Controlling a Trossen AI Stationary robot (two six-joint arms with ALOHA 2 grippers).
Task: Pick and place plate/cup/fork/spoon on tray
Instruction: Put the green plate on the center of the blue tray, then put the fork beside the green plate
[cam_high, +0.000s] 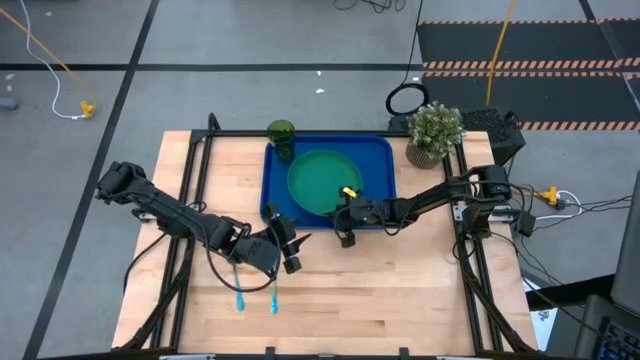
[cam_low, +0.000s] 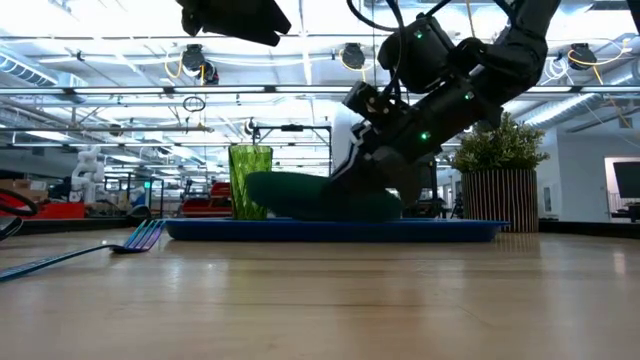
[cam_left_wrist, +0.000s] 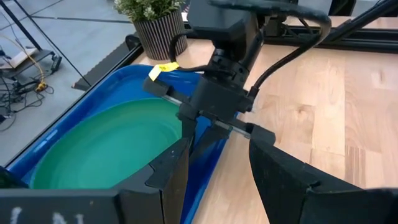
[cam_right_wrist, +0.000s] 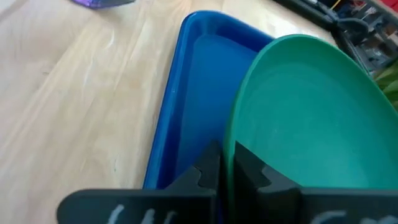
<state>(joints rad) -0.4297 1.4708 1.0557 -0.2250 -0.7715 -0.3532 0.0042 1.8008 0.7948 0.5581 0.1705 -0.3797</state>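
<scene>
The green plate (cam_high: 322, 180) lies in the blue tray (cam_high: 378, 150) at the table's far middle. The dark-green cup (cam_high: 281, 133) stands at the tray's far left corner. My right gripper (cam_high: 346, 220) is shut on the plate's near rim. My left gripper (cam_high: 293, 250) is open and empty above the table, just off the tray's near left corner. Its fingers (cam_left_wrist: 177, 168) point toward the tray. The fork and the spoon (cam_high: 239, 300) lie side by side on the table near the front. I cannot tell which is which. My right gripper pinches the plate's near rim (cam_right_wrist: 231, 134) between its two fingers, one on the plate's upper face and one beneath it. The fingers come slanting down from the table's right side. The plate sits tilted, its held rim raised and its far part (cam_right_wrist: 323, 56) over the tray.
A potted plant (cam_high: 434, 133) stands beside the tray's far right corner. Bare wooden table (cam_high: 400, 290) spreads in front of the tray. A yellow tag (cam_high: 349, 191) sits on my right gripper over the plate.
</scene>
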